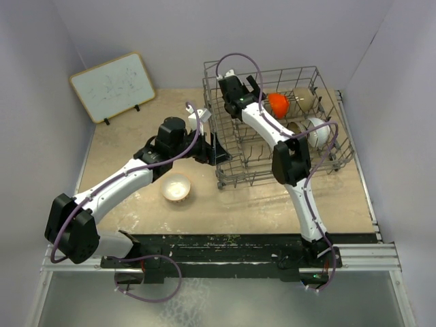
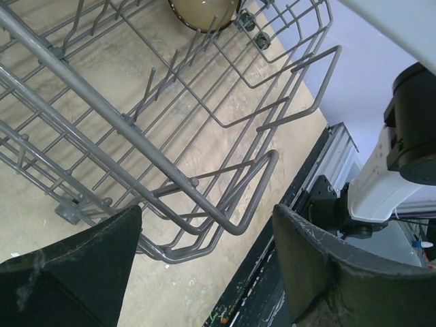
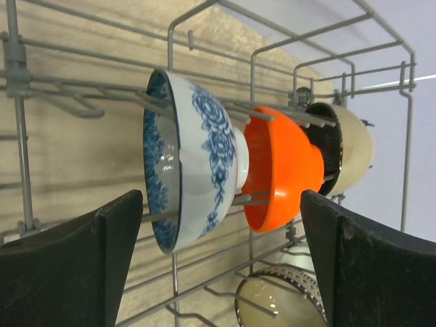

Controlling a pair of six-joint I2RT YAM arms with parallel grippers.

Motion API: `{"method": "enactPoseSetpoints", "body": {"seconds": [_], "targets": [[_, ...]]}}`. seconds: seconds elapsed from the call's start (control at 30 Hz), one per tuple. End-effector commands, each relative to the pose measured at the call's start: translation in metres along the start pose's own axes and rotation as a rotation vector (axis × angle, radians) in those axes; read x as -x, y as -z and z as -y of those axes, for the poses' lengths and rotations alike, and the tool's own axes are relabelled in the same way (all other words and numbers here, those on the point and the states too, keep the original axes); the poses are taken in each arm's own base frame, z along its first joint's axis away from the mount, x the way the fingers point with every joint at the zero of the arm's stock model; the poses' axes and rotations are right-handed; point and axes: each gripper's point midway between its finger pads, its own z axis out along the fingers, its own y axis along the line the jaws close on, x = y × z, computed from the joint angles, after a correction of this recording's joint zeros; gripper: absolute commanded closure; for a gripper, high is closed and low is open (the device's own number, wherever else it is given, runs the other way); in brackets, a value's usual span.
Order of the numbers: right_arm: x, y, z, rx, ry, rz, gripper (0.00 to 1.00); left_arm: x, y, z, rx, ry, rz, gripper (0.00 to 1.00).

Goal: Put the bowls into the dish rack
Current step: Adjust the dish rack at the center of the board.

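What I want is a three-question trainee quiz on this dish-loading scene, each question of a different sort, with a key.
1. Fill in: in the grey metal wire dish rack, the bowl standing on edge next to the blue-and-white patterned round bowl is plain ___.
2. True or false: the right claw is shut on the blue-and-white bowl.
3. Where is the small pale cream round bowl? A) in the rack; B) on the tan table, left of the rack; C) hanging on the rack's rim.

Key: 1. orange-red, the orange-red bowl. 2. False: it is open and holds nothing. 3. B.
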Motion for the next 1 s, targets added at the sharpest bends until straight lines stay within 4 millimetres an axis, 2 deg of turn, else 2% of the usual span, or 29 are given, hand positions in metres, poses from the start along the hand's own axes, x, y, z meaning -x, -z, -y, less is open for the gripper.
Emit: {"method": "enactPoseSetpoints", "body": {"seconds": [0.0, 0.1, 0.3, 0.4, 0.53, 0.57, 0.67, 0.8, 0.9, 0.97], "targets": [[-0.009, 0.027, -0.033, 0.207, -0.034, -0.002, 0.00, 0.028, 0.007, 0.016, -0.017, -0.066, 0.062, 0.19], [0.006, 0.048, -0.028, 0.297, -0.104, 0.071, 0.00, 0.030, 0.005, 0.015, -0.009, -0.069, 0.052, 0.19], [0.019, 0.072, 0.028, 0.217, -0.230, 0.105, 0.00, 0.039, 0.006, 0.019, -0.008, -0.082, 0.060, 0.19], [0.022, 0.085, 0.047, 0.239, -0.274, 0.133, 0.00, 0.049, 0.010, 0.024, -0.001, -0.100, 0.069, 0.17], [0.016, 0.103, 0.069, 0.283, -0.334, 0.147, 0.00, 0.063, 0.019, 0.032, 0.016, -0.129, 0.074, 0.03], [0.012, 0.106, 0.075, 0.284, -0.351, 0.144, 0.00, 0.065, 0.023, 0.035, 0.021, -0.138, 0.073, 0.00], [0.002, 0.119, 0.096, 0.280, -0.408, 0.154, 0.00, 0.079, 0.037, 0.044, 0.036, -0.171, 0.101, 0.01], [-0.001, 0.150, 0.118, 0.325, -0.493, 0.207, 0.00, 0.101, 0.065, 0.059, 0.075, -0.226, 0.158, 0.01], [-0.001, 0.178, 0.127, 0.392, -0.555, 0.256, 0.00, 0.103, 0.087, 0.061, 0.127, -0.246, 0.178, 0.01], [-0.002, 0.198, 0.140, 0.416, -0.598, 0.298, 0.00, 0.096, 0.101, 0.055, 0.176, -0.243, 0.175, 0.01]]}}
